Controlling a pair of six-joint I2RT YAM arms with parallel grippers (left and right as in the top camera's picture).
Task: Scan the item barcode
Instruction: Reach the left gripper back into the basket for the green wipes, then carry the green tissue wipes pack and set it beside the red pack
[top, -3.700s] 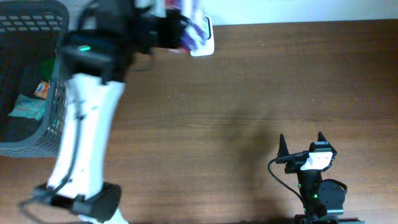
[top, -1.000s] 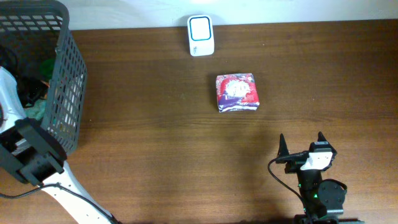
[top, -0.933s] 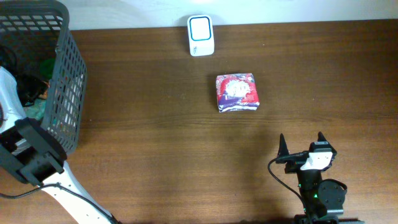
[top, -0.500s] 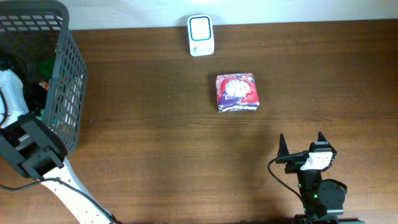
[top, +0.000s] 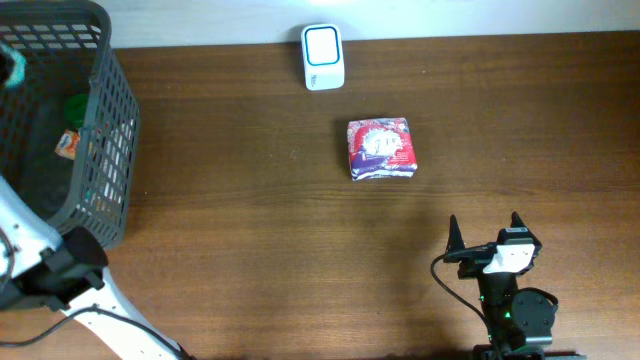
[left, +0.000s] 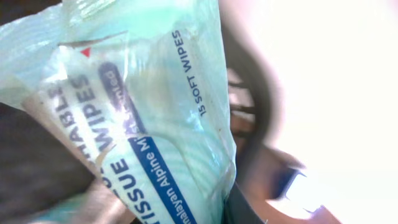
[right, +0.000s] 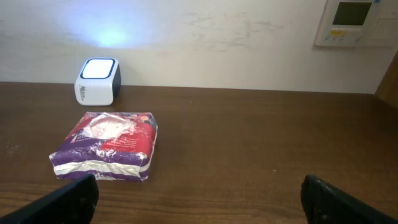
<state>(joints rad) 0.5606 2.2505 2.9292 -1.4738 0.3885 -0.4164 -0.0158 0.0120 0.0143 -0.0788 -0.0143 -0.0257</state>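
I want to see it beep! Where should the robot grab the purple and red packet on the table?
Probably from straight above, jaws pinching its two opposite side edges. The packet lies flat on the table, low and soft-looking, with bare wood on every side.

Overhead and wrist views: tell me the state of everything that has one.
left gripper: shut on wipes pack
wipes pack: held over the basket
right gripper: open, empty
barcode scanner: upright, lit
purple pack: lying flat on the table
basket: upright, packets inside
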